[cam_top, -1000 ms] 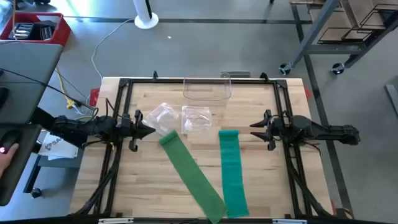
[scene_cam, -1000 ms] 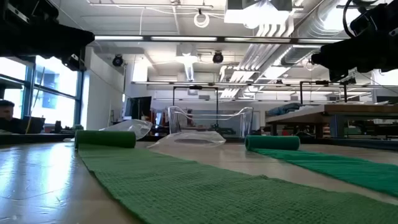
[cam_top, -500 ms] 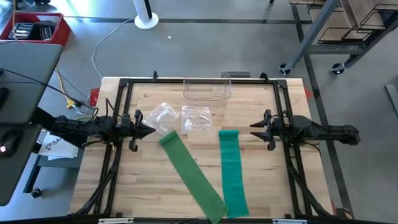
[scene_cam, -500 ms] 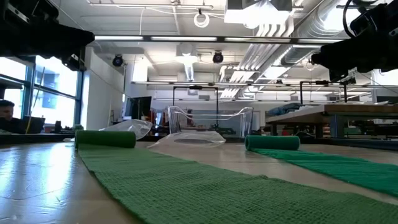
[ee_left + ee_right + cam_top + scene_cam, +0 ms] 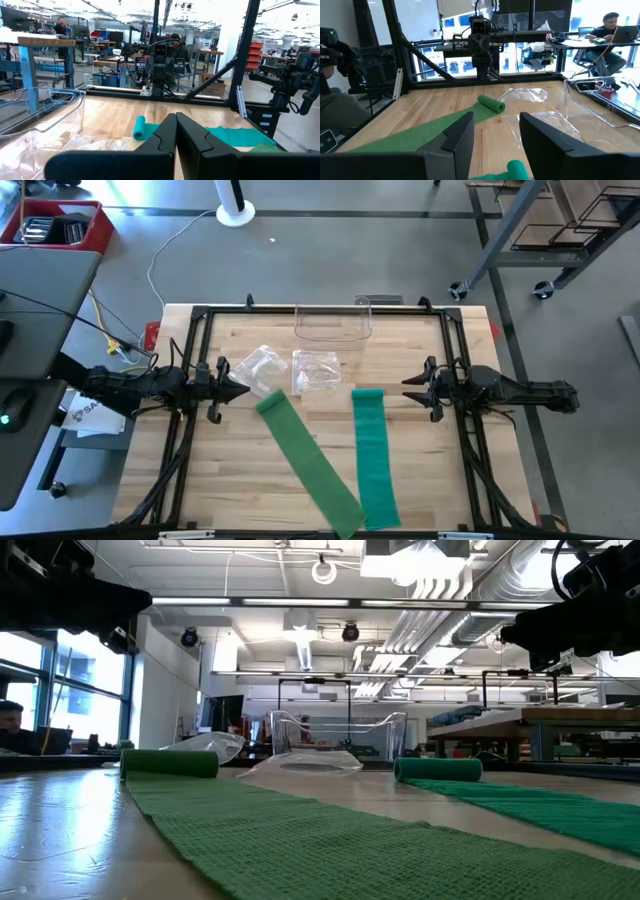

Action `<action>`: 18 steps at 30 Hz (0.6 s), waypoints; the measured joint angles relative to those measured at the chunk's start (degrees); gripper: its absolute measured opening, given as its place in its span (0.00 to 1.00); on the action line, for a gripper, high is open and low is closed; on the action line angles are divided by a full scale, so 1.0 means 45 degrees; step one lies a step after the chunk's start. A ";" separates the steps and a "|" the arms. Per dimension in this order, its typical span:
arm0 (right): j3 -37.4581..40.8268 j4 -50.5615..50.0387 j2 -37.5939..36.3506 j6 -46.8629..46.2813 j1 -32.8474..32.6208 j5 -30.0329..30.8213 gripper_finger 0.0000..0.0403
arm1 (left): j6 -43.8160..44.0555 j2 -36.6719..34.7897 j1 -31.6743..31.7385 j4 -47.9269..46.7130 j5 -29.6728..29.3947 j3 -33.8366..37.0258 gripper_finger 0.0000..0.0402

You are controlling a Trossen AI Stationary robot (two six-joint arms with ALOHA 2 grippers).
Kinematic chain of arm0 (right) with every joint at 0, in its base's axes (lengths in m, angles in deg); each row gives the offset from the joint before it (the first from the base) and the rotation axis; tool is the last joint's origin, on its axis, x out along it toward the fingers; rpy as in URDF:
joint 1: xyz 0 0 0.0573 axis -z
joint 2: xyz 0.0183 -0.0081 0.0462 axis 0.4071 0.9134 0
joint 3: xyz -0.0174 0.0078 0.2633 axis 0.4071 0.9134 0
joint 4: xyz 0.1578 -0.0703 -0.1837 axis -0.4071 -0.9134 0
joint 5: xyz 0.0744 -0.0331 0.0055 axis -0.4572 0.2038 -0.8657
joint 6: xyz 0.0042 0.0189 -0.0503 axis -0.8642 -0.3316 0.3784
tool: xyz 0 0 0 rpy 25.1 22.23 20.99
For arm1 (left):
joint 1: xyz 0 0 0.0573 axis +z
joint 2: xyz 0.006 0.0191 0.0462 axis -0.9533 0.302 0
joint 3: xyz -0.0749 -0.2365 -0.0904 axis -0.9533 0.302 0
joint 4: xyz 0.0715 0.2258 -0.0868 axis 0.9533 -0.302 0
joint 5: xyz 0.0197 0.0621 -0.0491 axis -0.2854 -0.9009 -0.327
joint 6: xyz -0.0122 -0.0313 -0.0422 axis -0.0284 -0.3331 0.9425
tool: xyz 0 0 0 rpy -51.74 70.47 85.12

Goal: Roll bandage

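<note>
Wooden tabletop [image 5: 240,470], framed by black rails, carrying two unrolled bandages. Left claw [image 5: 240,391]: shut, empty, parked at left edge. Just beside its tips: plastic wrapper [image 5: 258,366] and rolled end of darker green bandage [image 5: 310,460], strip laid out flat, ready for rolling. Teal bandage [image 5: 372,455] nearer right claw [image 5: 410,391]: fingers apart, empty, facing inward. Clear tray [image 5: 333,323] beyond, likely for finished rolls.

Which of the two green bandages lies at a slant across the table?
The darker green bandage, nearer the left gripper, runs diagonally. The teal bandage lies straight, nearer the right gripper.
</note>
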 joint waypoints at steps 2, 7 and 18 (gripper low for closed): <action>-0.0002 0.0000 -0.0002 0.0000 0.0000 0.0003 0.37 | -0.0002 -0.0003 0.0003 0.0004 0.0002 -0.0004 0.01; -0.0004 0.0000 0.0000 -0.0005 0.0004 -0.0001 0.37 | 0.0104 -0.0001 0.0002 0.0010 0.0004 0.0000 0.01; -0.0005 0.0000 0.0001 -0.0005 -0.0001 0.0004 0.37 | 0.2558 0.0191 0.0019 0.2615 -0.0321 0.0001 0.01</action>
